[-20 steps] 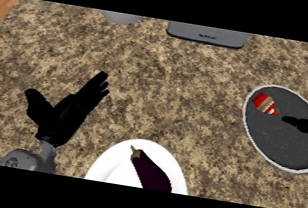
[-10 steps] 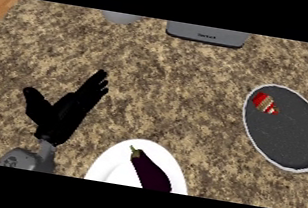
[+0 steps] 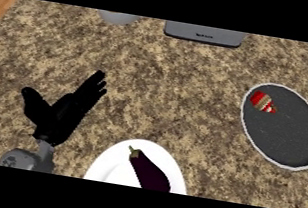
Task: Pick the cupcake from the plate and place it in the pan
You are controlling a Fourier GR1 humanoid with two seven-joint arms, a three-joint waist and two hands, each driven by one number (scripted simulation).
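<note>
Looking down at the counter (image 3: 168, 78), I see the cupcake (image 3: 263, 101) lying in the pan (image 3: 285, 142), up near its eleven o'clock rim, with the pan sitting at three o'clock of the view. At six o'clock a white plate (image 3: 114, 163) carries a dark eggplant (image 3: 148, 170). My left hand (image 3: 63, 109) shows at eight o'clock, fingers straight and spread, holding nothing, just left of the plate. My right hand is out of sight. At twelve o'clock sit a grey box (image 3: 203, 34) and a pale bowl (image 3: 118, 17).
</note>
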